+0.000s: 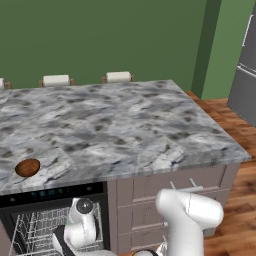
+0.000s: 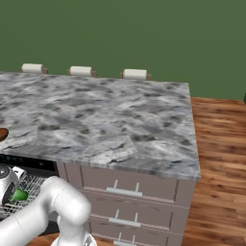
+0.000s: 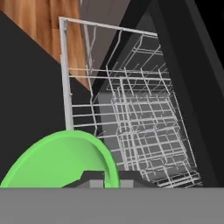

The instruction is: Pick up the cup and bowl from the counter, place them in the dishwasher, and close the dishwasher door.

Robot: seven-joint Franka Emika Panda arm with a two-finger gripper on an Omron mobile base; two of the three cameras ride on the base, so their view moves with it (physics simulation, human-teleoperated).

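Note:
My gripper [image 3: 111, 180] is shut on the rim of the bright green cup [image 3: 61, 161] and holds it over the white wire rack [image 3: 144, 127] of the open dishwasher [image 1: 50, 193]. From the right base view the cup [image 2: 20, 195] shows beside my hand, just above the rack [image 2: 33, 185]. The reddish-brown bowl [image 1: 27, 167] sits on the marbled counter [image 1: 125, 125] near its front edge, above the dishwasher; it also peeks in as the bowl [image 2: 2, 133] at the left border. The dishwasher door [image 3: 30, 100] lies open as a dark panel beside the rack.
Taupe drawers [image 2: 125, 190] with silver bar handles stand right of the dishwasher. Stools [image 1: 118, 77] line the counter's far side before a green wall. A grey fridge [image 1: 245, 85] stands at the far right, with wood floor [image 2: 221, 182] around the counter's end.

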